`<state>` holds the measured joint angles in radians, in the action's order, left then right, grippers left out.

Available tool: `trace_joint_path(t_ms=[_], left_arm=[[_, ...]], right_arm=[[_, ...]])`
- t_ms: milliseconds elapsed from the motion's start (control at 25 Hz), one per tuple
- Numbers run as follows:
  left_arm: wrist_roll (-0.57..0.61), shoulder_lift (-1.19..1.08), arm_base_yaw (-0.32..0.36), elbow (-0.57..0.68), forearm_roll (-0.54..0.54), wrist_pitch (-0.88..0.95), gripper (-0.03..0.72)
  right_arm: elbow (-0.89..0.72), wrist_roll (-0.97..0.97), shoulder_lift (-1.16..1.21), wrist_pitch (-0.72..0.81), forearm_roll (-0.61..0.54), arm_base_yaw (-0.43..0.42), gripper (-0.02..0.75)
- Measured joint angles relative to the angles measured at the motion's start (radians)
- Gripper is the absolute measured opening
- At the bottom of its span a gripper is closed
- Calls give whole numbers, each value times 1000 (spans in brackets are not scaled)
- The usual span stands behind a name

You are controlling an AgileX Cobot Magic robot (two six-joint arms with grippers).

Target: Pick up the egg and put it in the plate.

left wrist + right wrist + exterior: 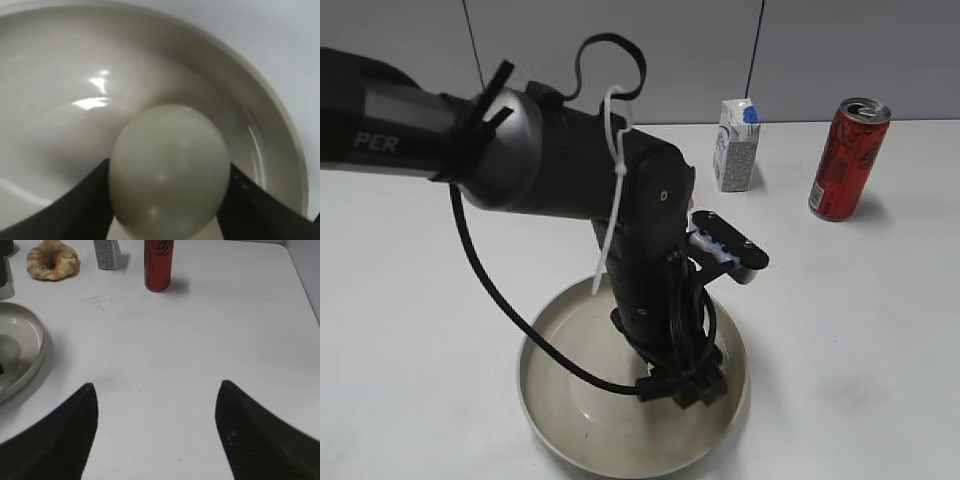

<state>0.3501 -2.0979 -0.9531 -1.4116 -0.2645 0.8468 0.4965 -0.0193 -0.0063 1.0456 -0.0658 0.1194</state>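
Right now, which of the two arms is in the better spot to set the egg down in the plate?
The left. Its gripper already holds the egg just over the plate. The right gripper is open and empty over bare table, off to the plate's side.

Bright, even overhead light; glare on the plate (95, 95); blurred close-up egg (169, 170).

White tabletop (200, 340), plain and matte, with a couple of faint smudgy marks on it. Sitting right on it: the big beige plate (545, 405) toward the near side, a red soda can (848, 158) standing upright at the back, a small white carton (737, 145) just left of that, and an orange-and-cream ring pastry (52, 260) further left again.
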Motion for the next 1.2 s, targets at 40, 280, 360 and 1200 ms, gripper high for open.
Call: trace_joint_path(t_ms=[40,280,360,1200], left_arm=[[0,-2,0,0,-10,8,486],[-2,16,3,0,-25,62,643],[-4,41,17,0,-27,80,644],[-57,322,799,0,10,363,584]], right_arm=[[0,0,0,0,0,0,554],[0,0,0,0,0,0,554],[0,0,0,0,0,0,554],[0,0,0,0,0,0,554]])
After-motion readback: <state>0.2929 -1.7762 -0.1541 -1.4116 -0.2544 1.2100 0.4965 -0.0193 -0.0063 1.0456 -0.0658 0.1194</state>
